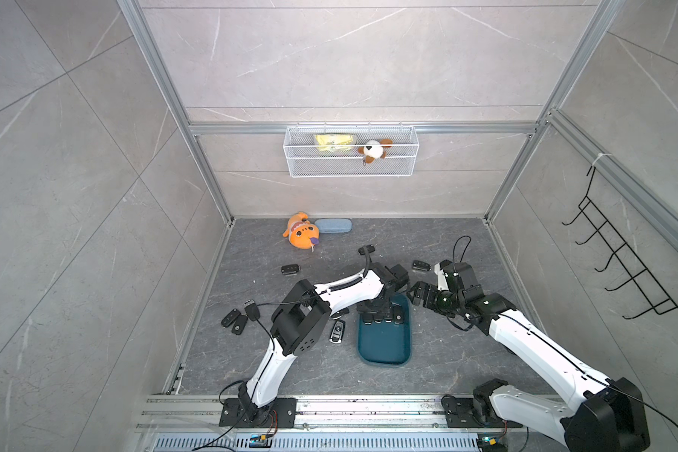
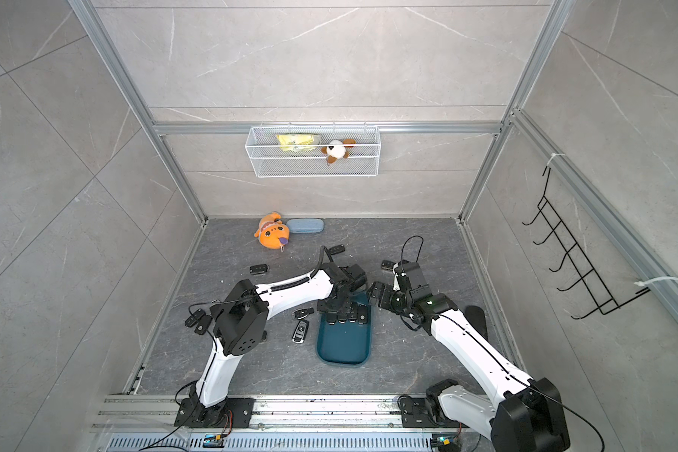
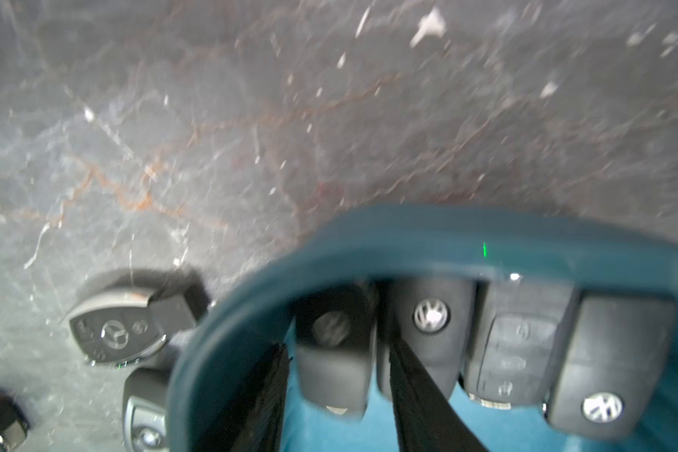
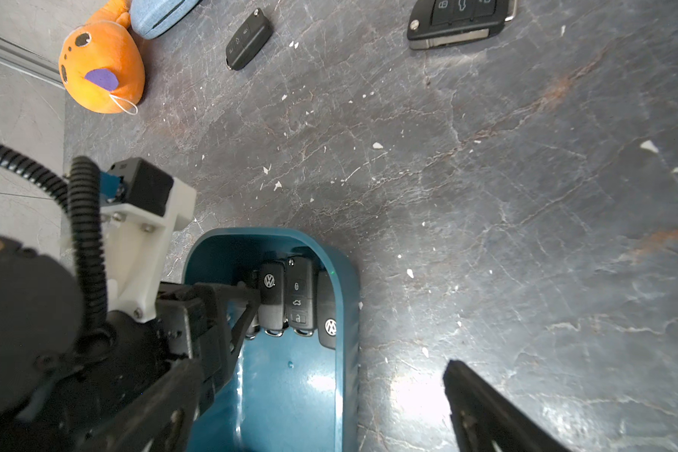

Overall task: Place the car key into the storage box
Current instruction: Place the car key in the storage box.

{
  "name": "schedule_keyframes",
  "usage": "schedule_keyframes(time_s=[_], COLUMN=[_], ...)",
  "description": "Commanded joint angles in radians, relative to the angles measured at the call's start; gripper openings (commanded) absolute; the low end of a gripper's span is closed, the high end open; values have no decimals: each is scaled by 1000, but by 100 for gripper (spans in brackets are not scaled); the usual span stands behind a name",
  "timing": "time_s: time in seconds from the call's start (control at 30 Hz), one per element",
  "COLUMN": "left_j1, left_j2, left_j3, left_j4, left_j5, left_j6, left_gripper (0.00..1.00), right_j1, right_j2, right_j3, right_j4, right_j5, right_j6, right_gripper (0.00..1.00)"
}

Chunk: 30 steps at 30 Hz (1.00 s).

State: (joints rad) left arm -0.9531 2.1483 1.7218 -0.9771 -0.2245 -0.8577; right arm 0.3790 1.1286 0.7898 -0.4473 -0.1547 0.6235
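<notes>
The dark teal storage box (image 1: 384, 346) (image 2: 343, 346) lies on the grey floor between my two arms. Several black car keys lie side by side at its far end (image 4: 298, 297). My left gripper (image 3: 337, 375) (image 1: 376, 310) reaches down into that end. One blurred car key (image 3: 334, 352) lies between its fingers, with teal floor showing on either side of it, so the jaws stand slightly open and off the key. My right gripper (image 1: 417, 295) (image 4: 318, 411) hovers open and empty over the box's right rim (image 4: 347, 313).
Loose keys lie on the floor: a Mercedes key (image 3: 126, 332) and a silver-trimmed key (image 1: 337, 332) left of the box, others at the far side (image 1: 290, 269) (image 1: 421, 266) and far left (image 1: 235, 321). An orange plush (image 1: 301, 235) and a pale blue case (image 1: 332, 226) sit at the back.
</notes>
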Motion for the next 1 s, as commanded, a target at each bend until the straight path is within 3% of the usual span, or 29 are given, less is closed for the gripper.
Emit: schedule_keyframes(time_s=[0.0, 0.07, 0.17, 0.63, 0.97], left_j1=[2, 3, 3, -16, -8], left_j2=[-87, -102, -100, -159, -262], left_j3=[-31, -56, -69, -101, -78], left_j4=[3, 30, 48, 38, 46], left_j5=[20, 30, 36, 90, 42], left_j6=[-30, -30, -32, -24, 33], left_gripper=[40, 35, 35, 43, 55], right_j1=[-5, -6, -5, -5, -14], right_j2=[10, 14, 18, 36, 140], right_j3=[-1, 0, 2, 21, 124], right_j4=[-4, -1, 0, -1, 6], right_j5=[-15, -18, -23, -27, 62], right_j6=[-15, -15, -14, -22, -26], right_gripper=[99, 99, 99, 99, 99])
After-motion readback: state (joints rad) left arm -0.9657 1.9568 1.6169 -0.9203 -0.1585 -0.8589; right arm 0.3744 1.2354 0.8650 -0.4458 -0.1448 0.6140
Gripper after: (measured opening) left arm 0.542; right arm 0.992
